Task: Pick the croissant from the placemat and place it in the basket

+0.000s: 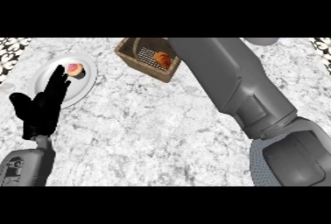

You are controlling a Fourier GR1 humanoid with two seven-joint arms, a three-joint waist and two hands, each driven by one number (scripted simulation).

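Observation:
The croissant (pixel 162 59), orange-brown, lies inside the brown wicker basket (pixel 131 51) at the counter's far middle. My right forearm (pixel 226 83) runs from the lower right up past the basket's right side and reaches the view's top; its hand does not show. At the left, my left hand (pixel 44 107) rests open with fingers up, its fingertips overlapping the white plate. A bit of the grey dotted placemat (pixel 257 168) shows under my right arm at the lower right.
A white plate (pixel 87 83) at the far left carries a small pink-iced pastry (pixel 75 69). The counter top is grey-white marble (pixel 149 131). Patterned floor shows at the upper corners.

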